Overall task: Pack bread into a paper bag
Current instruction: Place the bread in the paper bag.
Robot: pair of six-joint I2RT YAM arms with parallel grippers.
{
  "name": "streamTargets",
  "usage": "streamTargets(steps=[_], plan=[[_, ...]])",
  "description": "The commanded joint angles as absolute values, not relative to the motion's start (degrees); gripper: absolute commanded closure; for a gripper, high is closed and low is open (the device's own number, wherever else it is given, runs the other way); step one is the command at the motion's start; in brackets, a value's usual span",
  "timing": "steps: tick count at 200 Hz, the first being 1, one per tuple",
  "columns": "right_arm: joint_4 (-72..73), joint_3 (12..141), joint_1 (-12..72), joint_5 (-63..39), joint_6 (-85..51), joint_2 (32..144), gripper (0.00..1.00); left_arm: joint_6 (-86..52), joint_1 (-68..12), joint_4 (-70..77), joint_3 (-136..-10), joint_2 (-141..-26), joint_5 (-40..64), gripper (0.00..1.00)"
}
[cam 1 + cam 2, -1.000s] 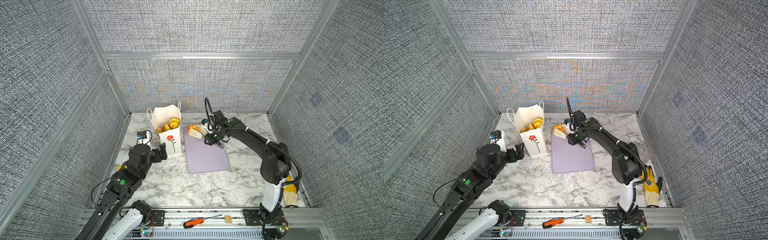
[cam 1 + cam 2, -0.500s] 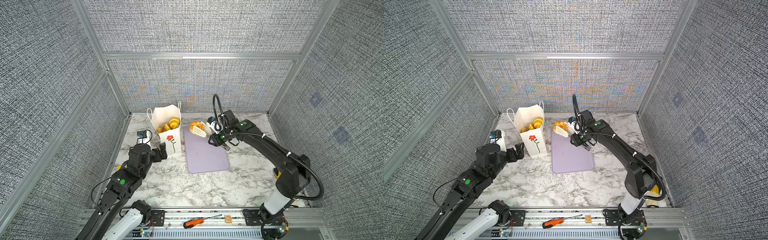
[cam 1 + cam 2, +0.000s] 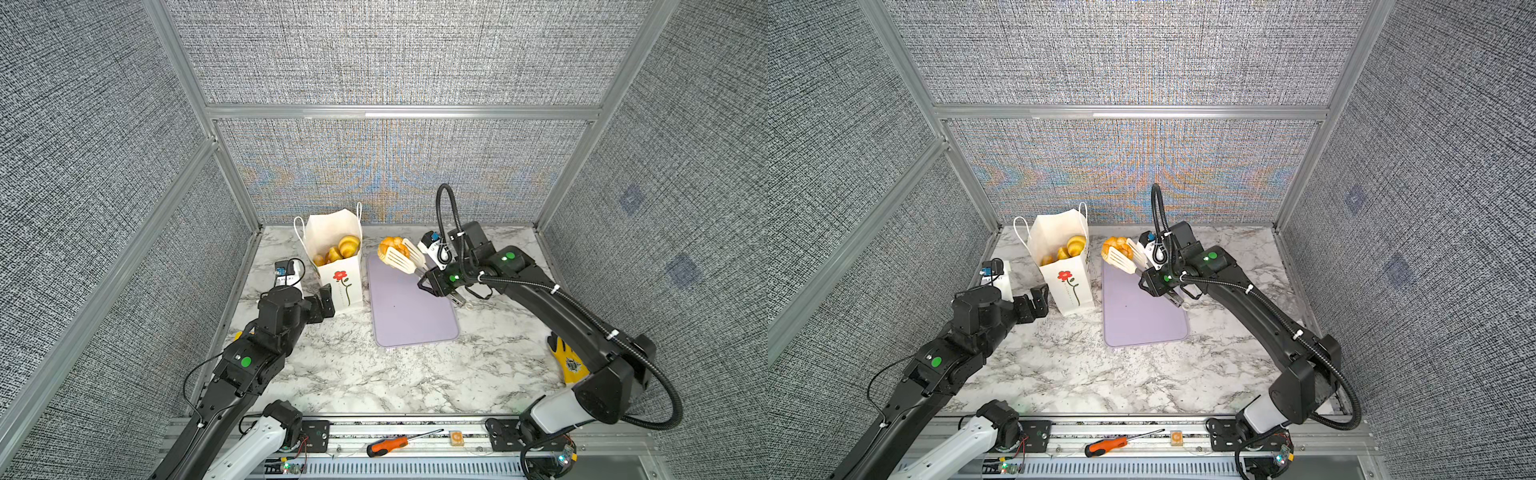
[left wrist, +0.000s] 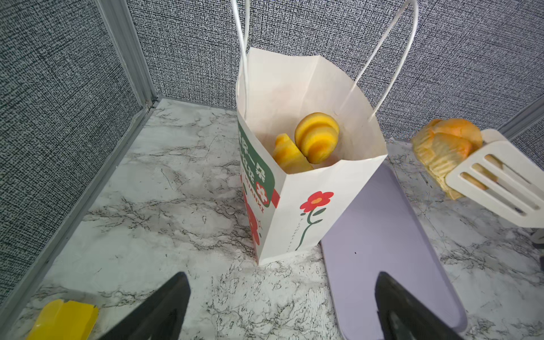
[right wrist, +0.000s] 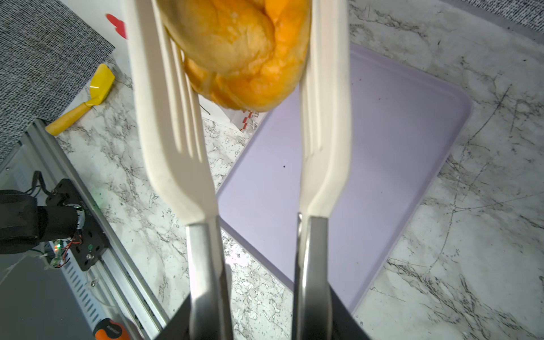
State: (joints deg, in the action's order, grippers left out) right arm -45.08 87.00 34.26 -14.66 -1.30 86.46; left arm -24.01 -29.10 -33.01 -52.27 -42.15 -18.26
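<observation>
Bread (image 3: 392, 245): in both top views one piece hangs in the air, pinched in white tongs (image 3: 402, 261) over the far end of the lilac tray (image 3: 411, 316). It is just beside the bag (image 3: 347, 286) mouth, not over it yet. The right end effector (image 3: 436, 282) is clenched on the tongs handles. The bag stands upright on the desk (image 3: 374, 374). Three pieces show inside (image 3: 1074, 245); any deeper ones are hidden. The tray is bare and no bread lies loose on the desk. The left end effector (image 3: 324, 299) is released and empty, held high in front of the bag.

Left wrist: left end effector (image 4: 281, 276) spread wide, nothing between. Bag (image 4: 309, 182) open, two pieces clear inside (image 4: 316, 137). Held piece (image 4: 444, 144) off to the side of the mouth.

Right wrist: tongs (image 5: 176, 117) grip the bread (image 5: 244, 56) on both sides, with bare tray (image 5: 382, 147) below. Right end effector (image 5: 259, 323) is tight on the handles.

Progress, judged: nearly done; the held piece looks like the last one outside. Left to do: carry it over the mouth and drop it in.

Count: 1 bag, 1 tray, 1 tongs; bread 1 held, at least 3 bagged.
</observation>
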Motion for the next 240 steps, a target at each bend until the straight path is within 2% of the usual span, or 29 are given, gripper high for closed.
streamTargets(steps=[1,49,138,207,240], plan=[[-40.61,86.52,35.53,-16.56,-3.34,84.87,0.54,-23.38,-29.07,-32.26,-52.66,-42.32,-18.37,0.01],[-38.14,88.91,38.96,-18.15,-4.71,85.33,0.54,-23.2,-29.01,-32.08,-53.03,-42.88,-18.08,0.01],[-34.54,101.1,42.36,-20.05,-3.7,96.43,0.54,-23.18,-29.06,-32.08,-52.92,-43.22,-17.84,0.01],[-39.14,113.84,42.36,-18.81,-2.78,107.56,0.53,-22.94,-29.0,-32.34,-52.8,-42.89,-18.02,0.01],[-41.89,117.35,42.36,-16.25,-2.3,110.54,0.49,-23.12,-29.01,-32.61,-52.48,-42.37,-18.33,0.01]])
